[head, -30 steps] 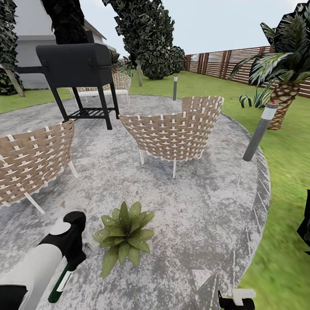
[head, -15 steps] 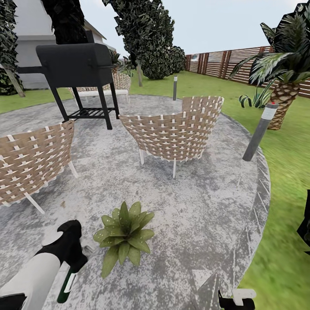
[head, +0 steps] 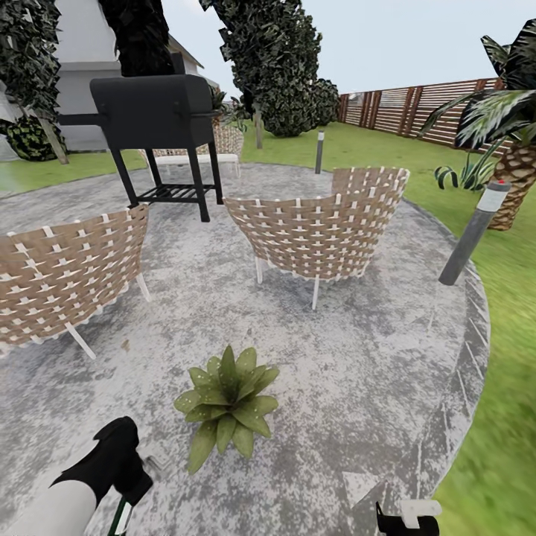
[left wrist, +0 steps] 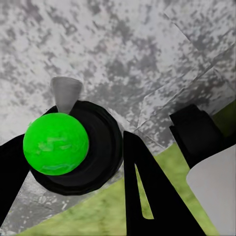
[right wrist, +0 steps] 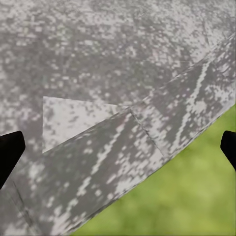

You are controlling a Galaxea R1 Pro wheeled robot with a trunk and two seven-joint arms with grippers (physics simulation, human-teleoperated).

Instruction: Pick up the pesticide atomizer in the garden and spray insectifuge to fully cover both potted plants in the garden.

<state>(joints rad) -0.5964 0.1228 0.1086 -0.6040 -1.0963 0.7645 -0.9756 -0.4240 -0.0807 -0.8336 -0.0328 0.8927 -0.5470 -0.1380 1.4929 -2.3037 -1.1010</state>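
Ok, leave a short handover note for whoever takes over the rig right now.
Left claw: shut on the pesticide atomizer, green cap and grey nozzle showing between the fingers.
Right claw: open, nothing in it, over the edge of the paved patio by the lawn.
One potted plant sits on the patio just ahead, right of the left arm.
Done: atomizer picked up.
Left: spraying; no spray can be seen.

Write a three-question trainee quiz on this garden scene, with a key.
1. True or false: the left gripper holds the atomizer.
2. The plant stands on: A) lawn, B) patio, C) chair?
3. Fill in: behind the nearest chair stands a black ____.

Key:
1. True; the fingers flank its green ball in the left wrist view.
2. B, the grey patio.
3. Grill.
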